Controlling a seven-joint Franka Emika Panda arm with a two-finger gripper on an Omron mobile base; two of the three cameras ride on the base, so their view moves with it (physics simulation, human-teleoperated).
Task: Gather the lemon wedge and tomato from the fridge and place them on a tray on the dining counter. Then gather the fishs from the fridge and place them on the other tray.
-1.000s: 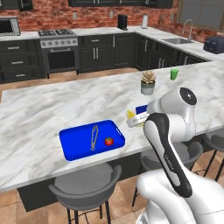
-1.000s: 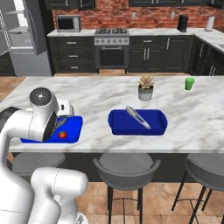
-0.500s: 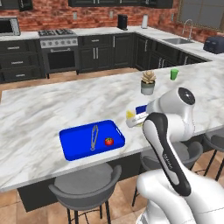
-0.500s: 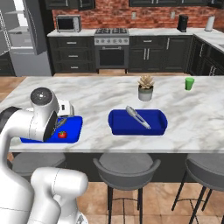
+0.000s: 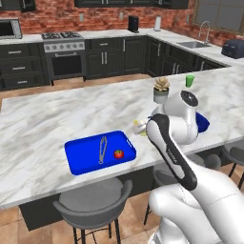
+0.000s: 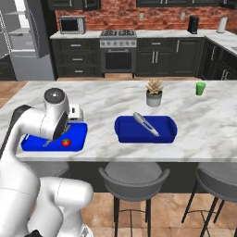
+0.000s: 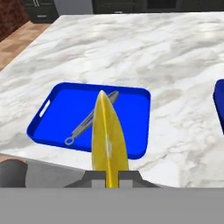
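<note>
- The arm has visibly moved since the earlier frames; trays and tomato sit as they did a second ago.
- Left base view: the arm rises from the lower right and bends over the counter point(image 5: 57, 119) at centre frame. A blue tray point(image 5: 76, 157) at lower left carries the tomato point(image 5: 118, 154) and a thin silver utensil point(image 5: 102, 149). A yellowish speck, likely the lemon wedge point(image 5: 139, 127), peeks out just left of the arm's wrist.
- Right base view: the arm curves up the left side, its wrist over the left tray point(image 6: 32, 142), where the tomato point(image 6: 66, 142) lies near the front edge. A second tray point(image 6: 125, 132) at centre frame holds one slim silver thing point(image 6: 146, 124); whether it is a fish or a utensil is hard to tell. The fridge point(image 6: 28, 41) stands at upper left, its door seemingly open.
- Hand view: the gripper point(image 7: 112, 176) has its jaws clamped on the wedge point(image 7: 109, 140), which stands edge-on at bottom centre, above the near rim of the tray point(image 7: 135, 113) with the utensil point(image 7: 89, 120).
- Judged from this, the tomato is delivered and the wedge is about to be set down; the fish run seems still ahead.
</note>
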